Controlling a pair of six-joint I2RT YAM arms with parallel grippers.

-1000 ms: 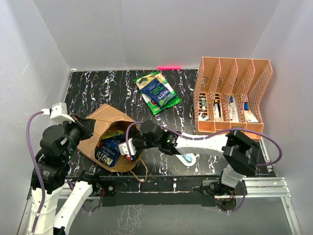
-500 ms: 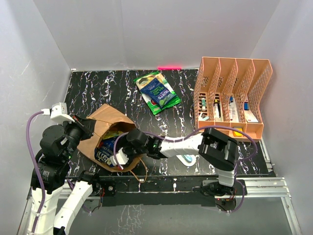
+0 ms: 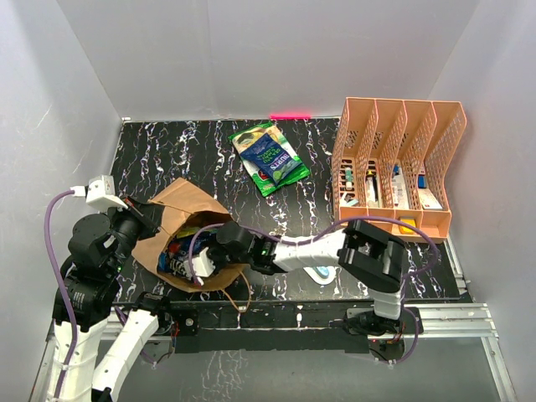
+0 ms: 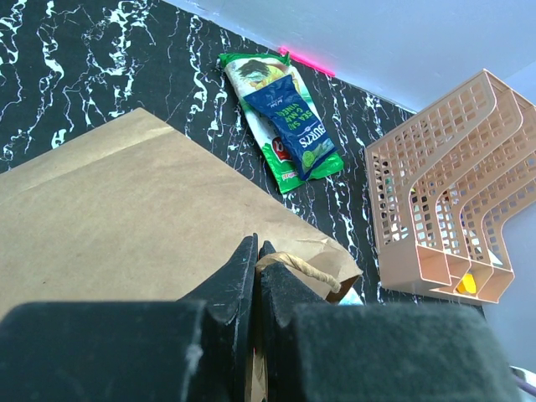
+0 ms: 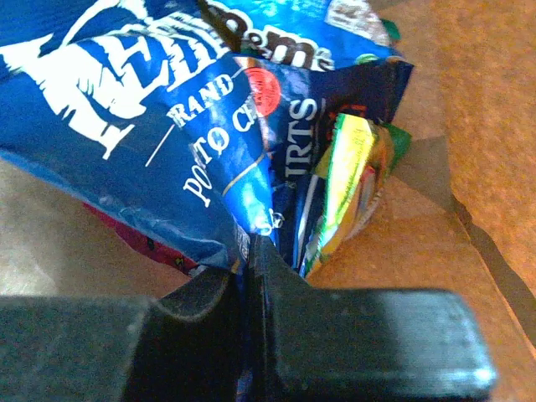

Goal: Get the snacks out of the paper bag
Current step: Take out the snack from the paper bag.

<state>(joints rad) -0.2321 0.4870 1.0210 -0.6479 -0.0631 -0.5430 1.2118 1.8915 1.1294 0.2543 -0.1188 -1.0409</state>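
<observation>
The brown paper bag (image 3: 188, 201) lies on its side at the left, mouth toward the right arm. My left gripper (image 4: 255, 244) is shut on a twisted handle (image 4: 306, 270) of the bag. My right gripper (image 5: 255, 241) is inside the bag mouth, shut on the corner of a blue potato chip packet (image 5: 142, 126). Beside it in the bag lie a yellow-green packet (image 5: 352, 176), a red one (image 5: 134, 239) and another blue packet (image 5: 293, 25). Out on the table, a dark blue packet (image 3: 276, 155) lies on a green chip bag (image 3: 251, 138).
A peach mesh organizer (image 3: 398, 163) with small boxes stands at the right. A white-and-teal blister pack (image 3: 321, 272) lies under the right forearm. The bag's second handle (image 3: 244, 295) trails near the table's front edge. White walls enclose the black marbled table (image 3: 167, 155).
My right gripper has pushed further left into the bag mouth and its jaws have shut on the blue chip packet. The left gripper and the bag have stayed put.
</observation>
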